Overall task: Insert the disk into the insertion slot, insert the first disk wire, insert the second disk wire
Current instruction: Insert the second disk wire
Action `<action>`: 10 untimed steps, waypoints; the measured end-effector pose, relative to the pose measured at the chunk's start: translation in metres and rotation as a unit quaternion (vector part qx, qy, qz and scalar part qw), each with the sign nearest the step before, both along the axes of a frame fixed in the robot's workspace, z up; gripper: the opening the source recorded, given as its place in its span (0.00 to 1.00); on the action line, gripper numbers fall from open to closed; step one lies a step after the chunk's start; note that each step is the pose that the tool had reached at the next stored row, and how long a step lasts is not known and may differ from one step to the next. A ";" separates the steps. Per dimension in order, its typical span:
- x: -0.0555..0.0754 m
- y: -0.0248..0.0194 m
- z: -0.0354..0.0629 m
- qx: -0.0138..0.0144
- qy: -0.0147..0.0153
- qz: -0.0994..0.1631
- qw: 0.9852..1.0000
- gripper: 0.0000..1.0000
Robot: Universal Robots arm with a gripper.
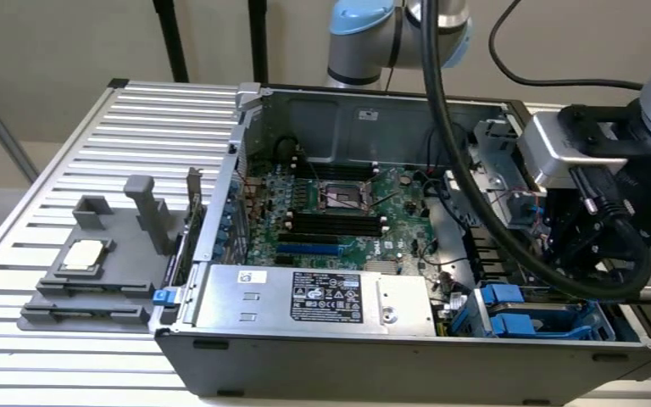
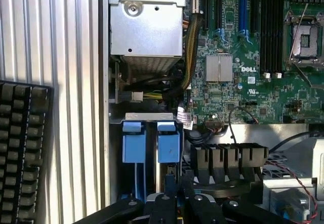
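Note:
The insertion slot (image 1: 529,318) is the grey-blue drive cage at the case's front corner on the exterior view's right, with two bright blue tabs (image 2: 132,143) side by side. My gripper (image 2: 174,186) hangs just over the cage beside one blue tab (image 2: 168,145), its black fingers almost shut. I cannot tell whether anything thin is pinched between them. The arm's black wrist (image 1: 597,229) leaves most of the cage in view from outside. The disk's silver body is hidden. A black and yellow wire bundle (image 2: 188,57) runs from the power-supply box toward the cage.
The open computer case (image 1: 416,356) lies on a slatted metal table (image 1: 99,127). A silver labelled power-supply box (image 1: 314,297) sits beside the cage, with the green motherboard (image 1: 337,212) behind. A grey fixture block (image 1: 99,271) stands at the exterior view's left. A black keyboard (image 2: 23,153) lies outside the case.

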State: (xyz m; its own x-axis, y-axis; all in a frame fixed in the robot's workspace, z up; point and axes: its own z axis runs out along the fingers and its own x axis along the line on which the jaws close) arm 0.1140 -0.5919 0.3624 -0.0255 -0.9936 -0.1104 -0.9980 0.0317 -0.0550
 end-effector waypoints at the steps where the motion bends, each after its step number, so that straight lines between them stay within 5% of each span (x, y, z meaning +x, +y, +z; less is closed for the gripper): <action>1: 0.000 -0.0002 -0.0011 0.002 -0.001 0.000 1.000 0.16; 10: 0.000 -0.0036 -0.0116 0.020 -0.009 0.000 1.000 0.16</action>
State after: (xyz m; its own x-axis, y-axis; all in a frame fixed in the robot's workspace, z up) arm 0.1137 -0.5954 0.3507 -0.0231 -0.9884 -0.1501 -0.9968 0.0342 -0.0718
